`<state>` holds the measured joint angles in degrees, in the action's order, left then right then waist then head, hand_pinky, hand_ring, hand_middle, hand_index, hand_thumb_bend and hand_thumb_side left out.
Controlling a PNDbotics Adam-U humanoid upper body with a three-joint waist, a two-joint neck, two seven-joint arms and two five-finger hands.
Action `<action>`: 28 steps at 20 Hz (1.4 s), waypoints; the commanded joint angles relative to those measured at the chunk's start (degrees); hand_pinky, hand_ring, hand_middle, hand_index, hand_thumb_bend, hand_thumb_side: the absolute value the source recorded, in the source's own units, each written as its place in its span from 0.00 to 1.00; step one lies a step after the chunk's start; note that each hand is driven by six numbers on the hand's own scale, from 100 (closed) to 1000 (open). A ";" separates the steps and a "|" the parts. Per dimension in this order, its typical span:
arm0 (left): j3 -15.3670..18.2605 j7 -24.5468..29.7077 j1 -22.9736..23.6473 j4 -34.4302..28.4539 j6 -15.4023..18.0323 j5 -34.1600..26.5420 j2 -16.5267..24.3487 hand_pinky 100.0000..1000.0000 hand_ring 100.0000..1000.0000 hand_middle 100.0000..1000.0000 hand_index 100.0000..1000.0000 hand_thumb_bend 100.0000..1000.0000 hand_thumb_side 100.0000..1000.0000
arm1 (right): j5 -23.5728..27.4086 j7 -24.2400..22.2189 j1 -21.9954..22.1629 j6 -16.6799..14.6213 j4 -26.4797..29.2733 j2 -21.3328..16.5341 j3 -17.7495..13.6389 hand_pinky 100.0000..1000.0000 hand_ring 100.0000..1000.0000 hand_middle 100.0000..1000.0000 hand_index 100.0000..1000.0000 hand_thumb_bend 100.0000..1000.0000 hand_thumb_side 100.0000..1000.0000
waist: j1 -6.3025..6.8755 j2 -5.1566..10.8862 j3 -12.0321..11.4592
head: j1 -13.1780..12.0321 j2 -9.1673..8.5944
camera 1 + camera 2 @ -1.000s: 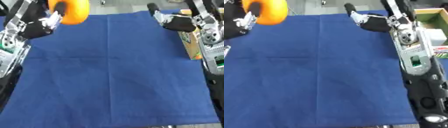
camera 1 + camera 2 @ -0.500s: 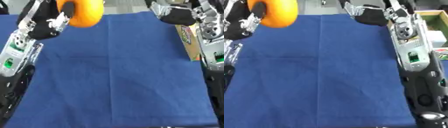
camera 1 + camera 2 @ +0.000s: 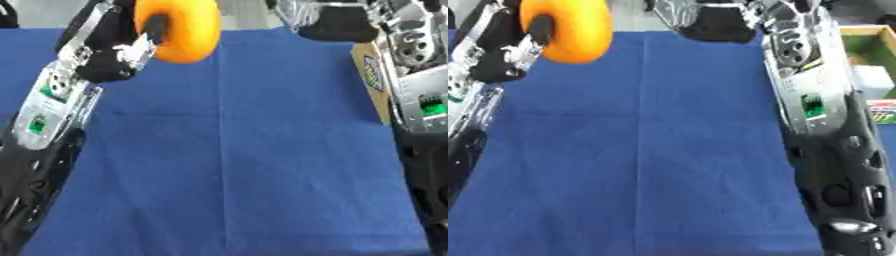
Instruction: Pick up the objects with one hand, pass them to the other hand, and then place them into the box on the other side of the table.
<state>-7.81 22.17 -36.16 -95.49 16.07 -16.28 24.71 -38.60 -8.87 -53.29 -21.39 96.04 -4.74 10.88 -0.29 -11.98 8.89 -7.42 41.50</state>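
Observation:
My left hand (image 3: 115,49) is raised over the far left of the blue cloth (image 3: 236,150), shut on a round orange object (image 3: 181,29); a dark fingertip presses against its near side. My right hand (image 3: 721,22) is up at the far edge, right of the orange object and apart from it, partly cut off by the top of the view. The box (image 3: 866,36), with a wooden rim and green inside, stands at the right edge behind my right arm.
A white thing (image 3: 873,80) lies in the box. The box's printed side wall (image 3: 373,80) runs along the cloth's right edge. My two forearms flank the cloth on both sides.
My left hand has carried the orange object to the right, toward the middle. My right hand has moved left and farther up along the far edge, closing the gap to the orange object.

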 commanded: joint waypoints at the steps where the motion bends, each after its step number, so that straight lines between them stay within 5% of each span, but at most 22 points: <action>1: -0.38 0.16 -1.91 0.83 1.07 1.86 -0.09 0.63 0.21 0.24 0.30 0.00 0.23 | -0.36 -1.79 -1.34 -0.94 0.68 0.40 0.83 0.94 0.82 0.81 0.91 0.22 0.34 | -0.80 1.91 -0.04 | -0.48 -0.79; 17: -0.97 -2.58 -4.40 2.50 3.25 5.93 -3.29 0.63 0.23 0.25 0.31 0.00 0.22 | 3.16 -7.83 0.42 -2.86 -0.41 1.54 3.15 0.93 0.81 0.81 0.91 0.23 0.34 | -1.17 2.08 -0.34 | -1.85 -0.26; 28: -0.52 -4.37 -3.92 0.47 3.81 6.58 -3.41 0.64 0.25 0.27 0.32 0.00 0.22 | 2.72 -9.45 1.97 -2.29 -0.64 0.78 2.50 0.92 0.81 0.81 0.92 0.23 0.35 | -0.84 2.21 -0.18 | -1.90 -4.13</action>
<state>-8.70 18.20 -39.31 -93.52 19.75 -10.01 20.77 -35.62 -18.03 -50.64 -23.73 94.98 -3.02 13.85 -0.81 -11.97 8.66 -9.28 38.53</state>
